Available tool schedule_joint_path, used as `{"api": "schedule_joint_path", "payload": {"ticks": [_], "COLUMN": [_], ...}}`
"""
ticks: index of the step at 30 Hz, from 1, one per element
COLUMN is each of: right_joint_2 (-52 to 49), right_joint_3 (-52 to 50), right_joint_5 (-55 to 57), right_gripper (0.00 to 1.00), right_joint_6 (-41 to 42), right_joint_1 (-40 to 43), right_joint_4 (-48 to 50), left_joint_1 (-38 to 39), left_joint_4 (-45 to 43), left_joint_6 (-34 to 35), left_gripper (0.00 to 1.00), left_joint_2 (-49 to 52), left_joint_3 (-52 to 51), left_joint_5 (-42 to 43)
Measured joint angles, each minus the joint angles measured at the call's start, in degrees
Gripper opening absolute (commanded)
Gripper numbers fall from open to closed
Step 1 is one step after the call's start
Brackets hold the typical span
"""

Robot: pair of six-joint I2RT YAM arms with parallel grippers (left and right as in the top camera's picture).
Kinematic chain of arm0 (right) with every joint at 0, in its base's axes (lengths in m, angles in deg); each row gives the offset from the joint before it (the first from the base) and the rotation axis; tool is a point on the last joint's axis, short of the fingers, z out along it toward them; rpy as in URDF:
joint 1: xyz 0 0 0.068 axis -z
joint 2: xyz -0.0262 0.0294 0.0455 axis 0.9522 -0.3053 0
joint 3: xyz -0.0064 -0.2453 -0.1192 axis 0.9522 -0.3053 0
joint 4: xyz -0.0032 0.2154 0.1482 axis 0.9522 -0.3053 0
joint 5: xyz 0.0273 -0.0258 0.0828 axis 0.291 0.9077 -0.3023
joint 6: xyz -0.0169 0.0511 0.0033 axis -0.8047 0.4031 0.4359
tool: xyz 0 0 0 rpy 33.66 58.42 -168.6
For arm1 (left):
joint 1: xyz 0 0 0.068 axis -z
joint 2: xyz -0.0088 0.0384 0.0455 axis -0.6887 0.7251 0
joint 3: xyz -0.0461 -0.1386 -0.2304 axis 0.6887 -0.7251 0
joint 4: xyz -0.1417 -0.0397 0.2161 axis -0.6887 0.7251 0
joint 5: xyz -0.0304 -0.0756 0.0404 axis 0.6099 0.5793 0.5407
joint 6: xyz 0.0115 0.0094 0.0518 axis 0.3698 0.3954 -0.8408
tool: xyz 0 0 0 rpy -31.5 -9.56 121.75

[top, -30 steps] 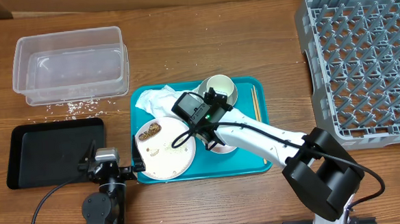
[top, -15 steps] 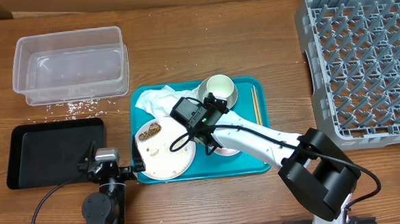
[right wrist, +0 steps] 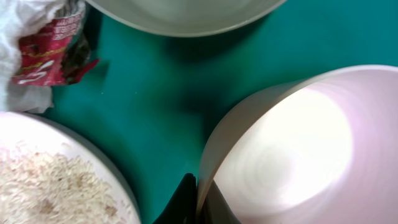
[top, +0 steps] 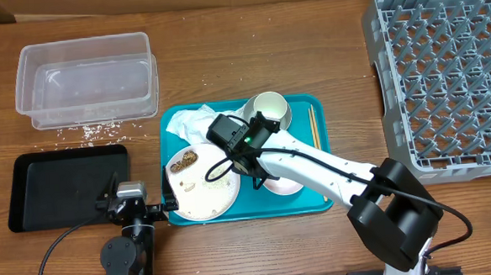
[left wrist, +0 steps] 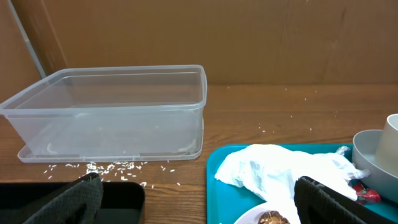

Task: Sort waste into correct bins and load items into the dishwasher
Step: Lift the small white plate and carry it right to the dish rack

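Note:
My right gripper [top: 255, 180] [right wrist: 199, 200] is shut on the rim of a white bowl [top: 280, 184] [right wrist: 305, 143] on the teal tray [top: 306, 198]. Beside the gripper lies the round white plate [top: 199, 190] [right wrist: 37, 149], with rice and a brown food lump [top: 180, 164] [left wrist: 273, 219] on it. A pale grey bowl [top: 270, 109] [right wrist: 186, 12] stands at the tray's back. Next to it lie a crumpled napkin [top: 193, 123] [left wrist: 280, 171] and a red wrapper [right wrist: 50, 50]. Chopsticks [top: 314, 125] lie along the tray's right side. My left gripper [top: 136, 204] [left wrist: 199, 205] stands open and holds nothing.
The clear tub [top: 87, 78] [left wrist: 112, 106] stands at the back left, with loose rice grains [top: 89, 127] [left wrist: 112, 167] on the table before it. The black tray [top: 63, 185] lies at the front left. The grey dish rack [top: 444, 76] fills the right side.
My right gripper's fingers have closed onto the white bowl's rim. The left arm has not moved.

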Motion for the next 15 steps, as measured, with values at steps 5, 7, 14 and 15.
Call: {"api": "schedule_joint_path", "payload": {"ticks": [5,7,14,15], "right_joint_2": [1.29,2.38,9.55,10.93], "right_joint_3": [4.04,7.32,21.44,23.12], "right_joint_5": [-0.55,-0.81,-1.03,-1.05], "right_gripper": [0.04,0.04,0.04,0.04], "right_joint_6": [-2.1,-3.87,-12.98,-14.88], "right_joint_1": [0.48,1.81,15.17,17.68], "right_joint_4": [-6.58,-10.95,-23.71,-24.7], "left_joint_1": [0.0,0.0,0.0,0.0], "left_joint_4": [-0.02,-0.02,0.0,0.0], "left_joint_6": [0.0,0.0,0.0,0.0], "left_gripper": [1.0,1.0,1.0,1.0], "left_joint_2": [0.0,0.0,0.0,0.0], "left_joint_3": [0.0,0.0,0.0,0.0], "left_joint_5": [0.0,0.0,0.0,0.0]}}
